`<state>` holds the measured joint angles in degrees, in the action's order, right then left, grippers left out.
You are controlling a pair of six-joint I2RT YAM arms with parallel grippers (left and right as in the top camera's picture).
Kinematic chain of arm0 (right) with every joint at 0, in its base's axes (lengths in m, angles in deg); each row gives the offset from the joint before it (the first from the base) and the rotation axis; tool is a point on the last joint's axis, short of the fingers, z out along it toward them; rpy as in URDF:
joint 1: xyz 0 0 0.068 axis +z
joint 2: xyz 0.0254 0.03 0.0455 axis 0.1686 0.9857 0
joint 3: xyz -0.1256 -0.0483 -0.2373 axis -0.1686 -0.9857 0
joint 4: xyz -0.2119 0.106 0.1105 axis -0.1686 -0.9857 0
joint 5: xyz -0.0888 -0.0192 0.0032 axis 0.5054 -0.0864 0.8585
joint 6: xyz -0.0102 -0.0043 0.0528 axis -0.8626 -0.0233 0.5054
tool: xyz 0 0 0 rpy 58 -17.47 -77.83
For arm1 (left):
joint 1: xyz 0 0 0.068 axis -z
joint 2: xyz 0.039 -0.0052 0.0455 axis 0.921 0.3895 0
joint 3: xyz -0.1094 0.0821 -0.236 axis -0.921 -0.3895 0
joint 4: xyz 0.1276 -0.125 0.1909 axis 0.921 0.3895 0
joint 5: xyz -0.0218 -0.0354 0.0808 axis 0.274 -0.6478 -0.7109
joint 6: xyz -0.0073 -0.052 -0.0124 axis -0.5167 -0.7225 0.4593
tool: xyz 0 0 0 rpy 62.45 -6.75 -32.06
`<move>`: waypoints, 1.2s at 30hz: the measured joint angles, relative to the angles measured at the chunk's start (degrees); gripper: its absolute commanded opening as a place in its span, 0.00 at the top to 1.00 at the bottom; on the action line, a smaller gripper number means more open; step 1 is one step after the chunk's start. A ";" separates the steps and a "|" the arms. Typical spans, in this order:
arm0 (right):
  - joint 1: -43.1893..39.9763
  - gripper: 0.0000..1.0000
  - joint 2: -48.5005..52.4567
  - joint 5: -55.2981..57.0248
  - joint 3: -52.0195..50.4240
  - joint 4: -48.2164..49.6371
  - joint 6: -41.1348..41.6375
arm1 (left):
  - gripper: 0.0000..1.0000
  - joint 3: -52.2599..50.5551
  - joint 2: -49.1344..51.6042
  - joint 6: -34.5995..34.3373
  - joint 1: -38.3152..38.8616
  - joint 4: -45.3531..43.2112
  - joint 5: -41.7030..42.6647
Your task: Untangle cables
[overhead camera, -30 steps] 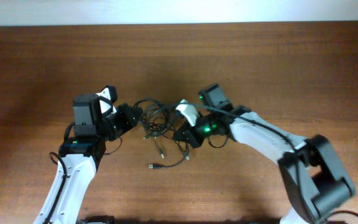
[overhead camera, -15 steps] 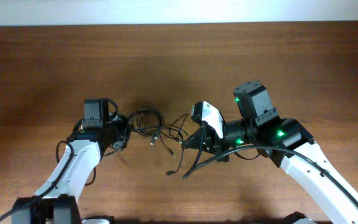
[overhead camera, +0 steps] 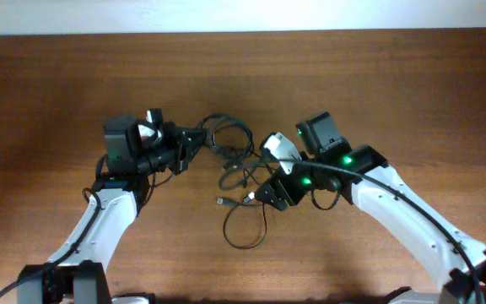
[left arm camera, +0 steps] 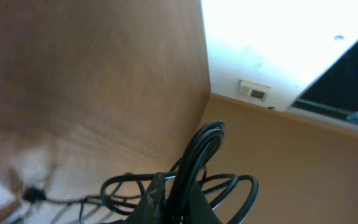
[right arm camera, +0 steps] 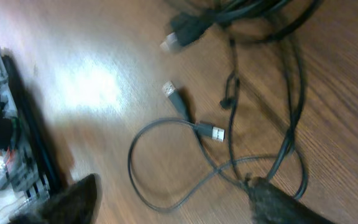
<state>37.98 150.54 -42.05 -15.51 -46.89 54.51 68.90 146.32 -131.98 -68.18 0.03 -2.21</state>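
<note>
At the middle of the bench (overhead camera: 378, 76) | cables (overhead camera: 236, 162) tangled between my arms, one loop toward the near edge | my left end effector (overhead camera: 194, 140) clamped on a strand | my right end effector (overhead camera: 260, 194) spread wide, holding nothing

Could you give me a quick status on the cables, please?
Left gripper shut on the cables. Right gripper open, empty. Tangle between grippers, one loop loose on table. No obstacles seen.

Looped cables (left arm camera: 194, 162) pinched in claw (left arm camera: 173, 208), wooden table (left arm camera: 92, 74), pale wall (left arm camera: 278, 43)
</note>
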 measured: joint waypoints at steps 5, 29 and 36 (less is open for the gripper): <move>0.00 0.06 5.57 1.77 -0.09 8.11 20.96 | 1.00 0.17 0.00 -21.16 -0.04 24.11 0.13; 2.27 0.34 15.50 1.88 -0.22 27.36 49.42 | 0.99 0.20 0.00 -12.26 0.35 30.42 -5.33; 2.21 0.96 15.72 -6.21 -0.22 31.87 44.72 | 0.95 0.20 0.00 -6.78 0.37 28.28 -2.45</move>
<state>40.19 166.26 -48.26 -15.72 -15.03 99.23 69.10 146.32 -138.76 -67.81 28.31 -4.66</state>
